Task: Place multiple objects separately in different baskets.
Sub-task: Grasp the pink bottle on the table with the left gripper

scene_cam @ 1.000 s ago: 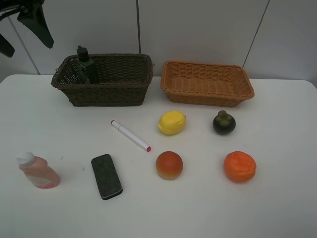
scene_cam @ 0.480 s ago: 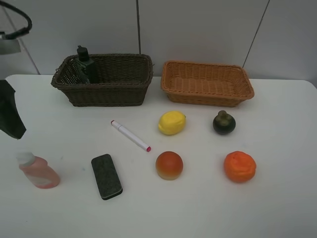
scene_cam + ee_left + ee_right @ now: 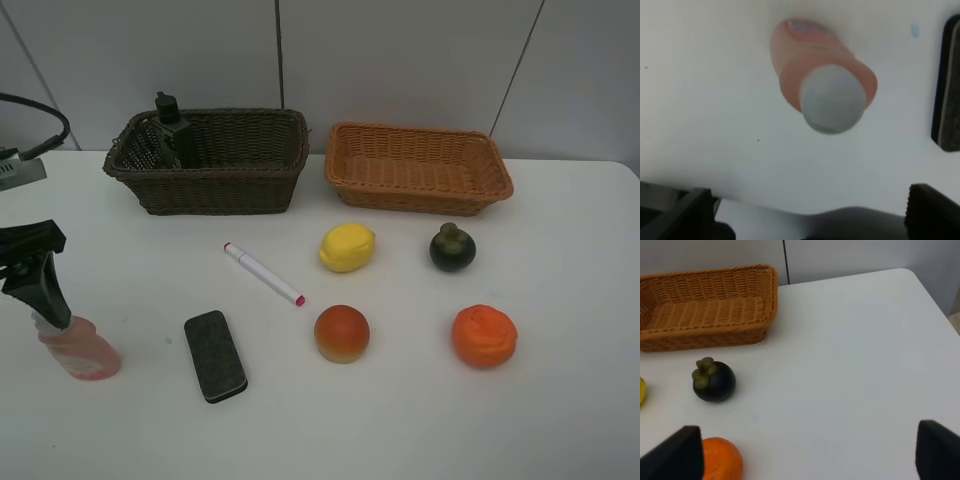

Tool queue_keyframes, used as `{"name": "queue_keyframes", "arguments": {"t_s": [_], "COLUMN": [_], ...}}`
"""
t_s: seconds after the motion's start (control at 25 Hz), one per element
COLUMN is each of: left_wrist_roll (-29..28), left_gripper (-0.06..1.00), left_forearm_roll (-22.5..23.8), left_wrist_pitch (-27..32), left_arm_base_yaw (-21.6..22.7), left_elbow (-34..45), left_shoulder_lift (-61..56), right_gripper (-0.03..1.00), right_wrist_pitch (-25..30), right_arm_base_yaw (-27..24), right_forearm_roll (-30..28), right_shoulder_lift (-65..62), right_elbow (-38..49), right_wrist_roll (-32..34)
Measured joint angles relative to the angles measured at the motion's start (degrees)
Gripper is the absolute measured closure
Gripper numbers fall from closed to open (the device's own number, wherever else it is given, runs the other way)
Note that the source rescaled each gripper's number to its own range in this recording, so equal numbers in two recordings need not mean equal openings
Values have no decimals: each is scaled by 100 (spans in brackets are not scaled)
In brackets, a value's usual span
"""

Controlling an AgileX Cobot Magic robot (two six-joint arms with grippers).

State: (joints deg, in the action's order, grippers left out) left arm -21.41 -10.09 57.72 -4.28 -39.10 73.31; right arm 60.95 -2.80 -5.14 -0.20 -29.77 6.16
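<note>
Pink bottle with white cap (image 3: pixel 82 352) is standing near the left edge of the desk (image 3: pixel 560 420), and the left claw (image 3: pixel 45 300) is hanging just short of its cap (image 3: pixel 832 106), fingers (image 3: pixel 677 215) held wide to either side. Seen from the left wrist, that cap is sitting just off the midline between them, its axis pointing up at the camera. A straight descent is looking insufficient. The right claw (image 3: pixel 807 450), also wide, is hanging far off, out of the head camera's view.
</note>
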Motion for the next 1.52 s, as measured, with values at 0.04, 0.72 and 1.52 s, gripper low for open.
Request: {"name": "queue_keyframes", "arguments": {"t_s": [0.04,0.72,1.52], "left_wrist_roll": [-26,-282,-343], "left_gripper": [-6,-6,-5], "left_forearm_roll": [5,-313,-589], "left_wrist_pitch": [-147,-1697,-2420], "left_arm_base_yaw": [0,0,-5], "left_elbow": [82,386,380], "left_shoulder_lift": [8,953,2221], "right_gripper": [-3,-3,-3], "right_wrist_pitch": [0,0,0], "right_arm_base_yaw": [0,0,0], "right_forearm_roll": [0,0,0], "right_shoulder_lift": [0,0,0], "right_elbow": [0,0,0], "right_wrist_roll": [0,0,0]}}
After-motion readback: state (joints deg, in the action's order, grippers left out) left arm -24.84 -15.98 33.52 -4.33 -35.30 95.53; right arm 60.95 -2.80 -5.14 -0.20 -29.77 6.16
